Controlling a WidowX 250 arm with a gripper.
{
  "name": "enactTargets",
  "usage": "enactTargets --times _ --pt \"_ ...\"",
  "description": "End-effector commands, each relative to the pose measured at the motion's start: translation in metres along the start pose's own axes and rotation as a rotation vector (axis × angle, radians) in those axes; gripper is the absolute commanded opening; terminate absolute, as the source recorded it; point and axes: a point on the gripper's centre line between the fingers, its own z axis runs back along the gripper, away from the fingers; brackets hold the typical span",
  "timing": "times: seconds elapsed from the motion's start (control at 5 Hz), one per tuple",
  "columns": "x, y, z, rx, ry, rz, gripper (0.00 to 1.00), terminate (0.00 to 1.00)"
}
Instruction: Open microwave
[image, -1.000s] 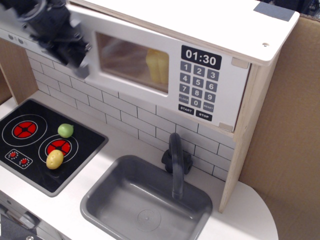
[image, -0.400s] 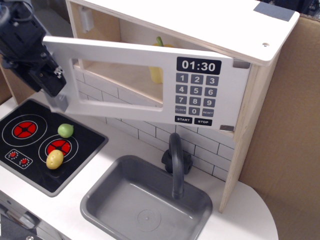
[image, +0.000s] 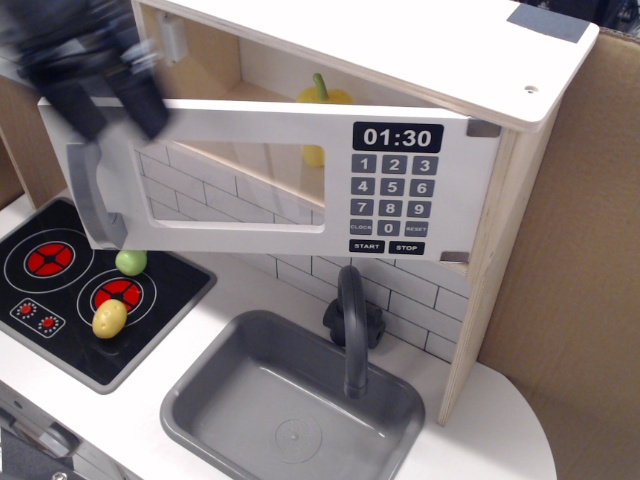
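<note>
Sitting high across the top of the toy kitchen: the microwave (image: 400, 50), a wide white box with plywood edges, its door (image: 250, 185) swinging well out toward the camera, hinged at the right by the black keypad (image: 392, 195) and the clock digits (image: 397, 137) reading 01:30. Showing through the door window: white tiled wall behind. Showing above the door's top edge, inside the cavity: a yellow pepper (image: 322, 97) with a green stem. Running down the door's left edge: the grey curved handle (image: 88, 192).

Spreading below: the white counter (image: 505, 430), carrying a grey sink (image: 290, 410) with a dark curved faucet (image: 352, 325) at its back rim, and at the left a black stovetop (image: 60, 300) with two red burner rings. Lying on the stovetop: a green fruit (image: 131, 261) at the upper edge of the right burner and a yellow fruit (image: 110, 319) just below that burner, close but apart.

Blurring at the upper left, over the door's top-left corner just above the handle: the black gripper (image: 100, 85). Standing wide open: the jaws, smearing too much to tell whether they are touching the door.

Standing at the right: a brown cardboard wall (image: 590, 250).
</note>
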Motion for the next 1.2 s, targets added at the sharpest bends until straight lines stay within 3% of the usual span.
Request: enactTargets --times 0.0,0.2,0.4,0.8,1.0 --pt "0.055 -0.008 0.039 -0.024 -0.092 0.130 1.00 0.00" --pt "0.074 0.009 0.026 0.050 -0.160 0.191 1.00 0.00" --pt "0.090 0.034 0.023 0.082 -0.191 0.262 1.00 0.00" --pt "0.076 0.062 -0.004 0.281 -0.216 0.224 1.00 0.00" --pt "0.065 0.061 -0.008 0.291 -0.197 0.195 1.00 0.00"
